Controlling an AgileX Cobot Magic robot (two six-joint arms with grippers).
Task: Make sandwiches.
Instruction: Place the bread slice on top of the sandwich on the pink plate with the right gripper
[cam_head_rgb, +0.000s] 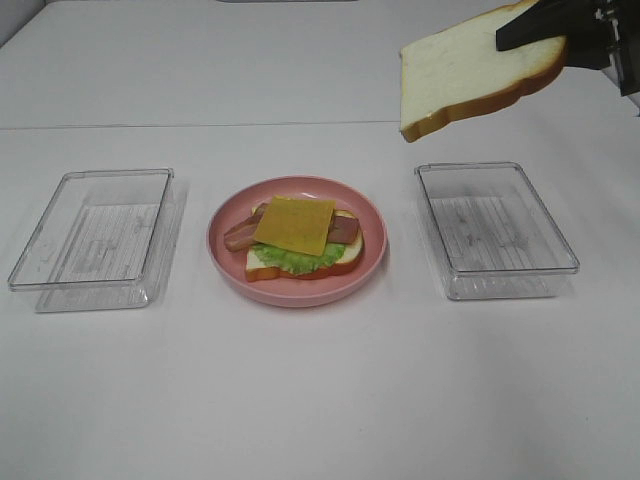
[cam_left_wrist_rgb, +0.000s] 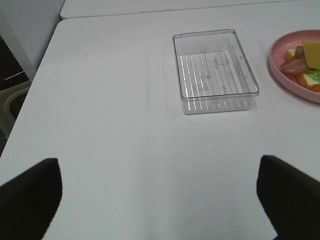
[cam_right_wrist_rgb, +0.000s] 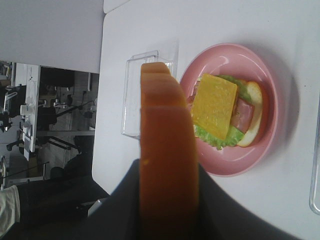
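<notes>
On a pink plate (cam_head_rgb: 225, 262) in the middle of the table lies an open stack: a bread slice (cam_head_rgb: 300, 268), green lettuce (cam_head_rgb: 295, 260), bacon strips (cam_head_rgb: 243, 234) and a yellow cheese square (cam_head_rgb: 294, 223) on top. It also shows in the right wrist view (cam_right_wrist_rgb: 215, 105). My right gripper (cam_head_rgb: 545, 35) is shut on a second bread slice (cam_head_rgb: 460, 75) and holds it tilted, high above the right clear container. In the right wrist view I see this slice's orange crust (cam_right_wrist_rgb: 167, 165) edge-on. My left gripper (cam_left_wrist_rgb: 160, 200) is open and empty, out of the exterior high view.
An empty clear plastic container (cam_head_rgb: 95, 238) stands left of the plate and shows in the left wrist view (cam_left_wrist_rgb: 215, 70). Another empty one (cam_head_rgb: 495, 230) stands right of the plate. The table is white.
</notes>
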